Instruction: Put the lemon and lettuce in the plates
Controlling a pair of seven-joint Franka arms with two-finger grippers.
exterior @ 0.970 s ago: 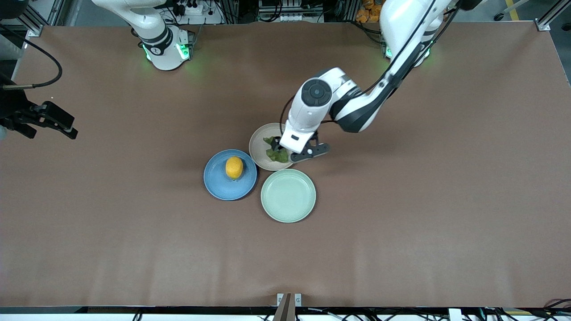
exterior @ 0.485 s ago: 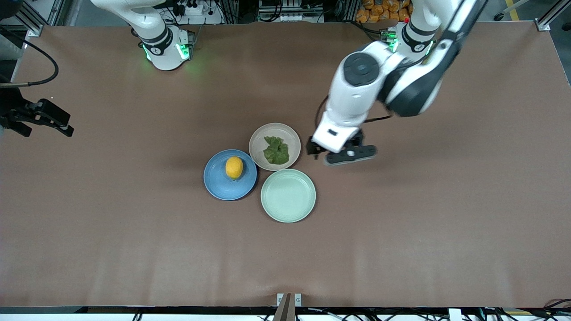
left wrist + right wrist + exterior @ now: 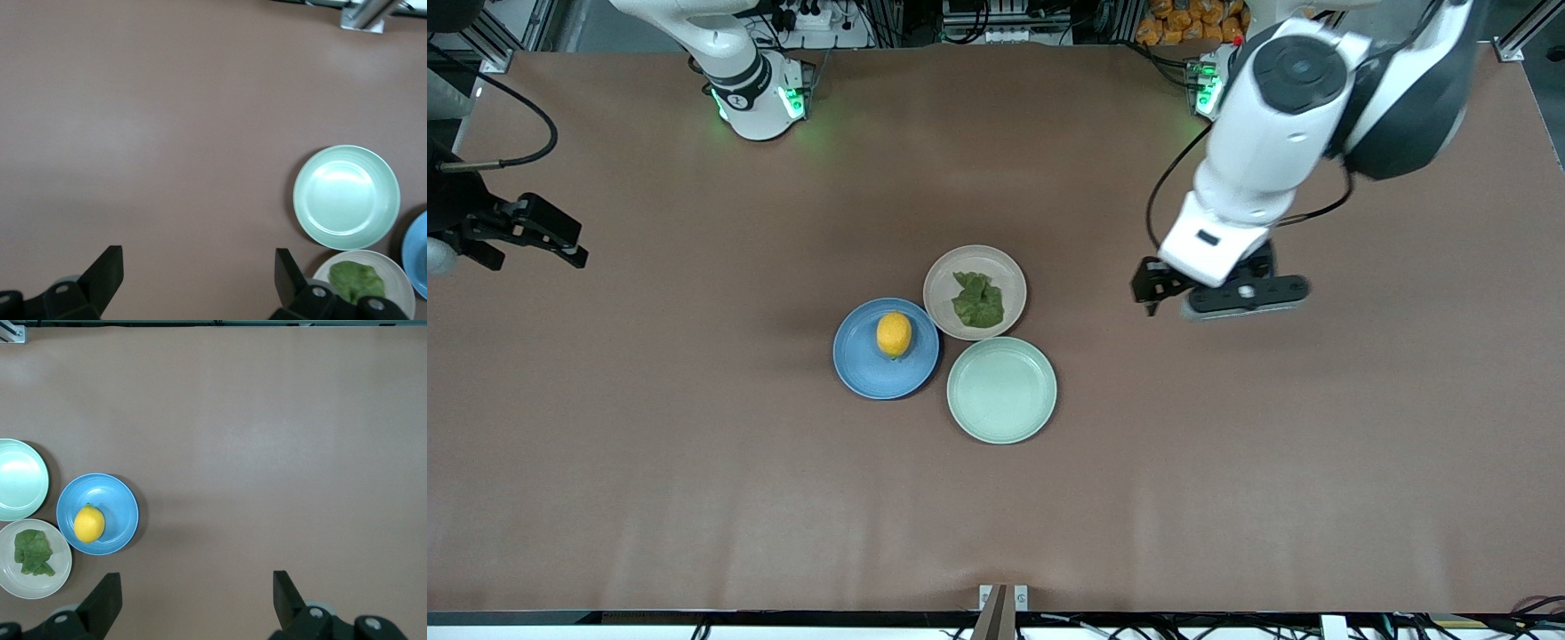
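Both items sit where the task wants them: the lemon lies in the blue plate, and the lettuce lies flat in the beige plate touching it, farther from the front camera, while the mint-green plate beside them holds nothing. With nothing left to carry, the left claw hangs released and empty over bare bench, toward the left arm's end and well apart from the plates. The right claw waits with fingers spread at the right arm's end, so the job looks finished.
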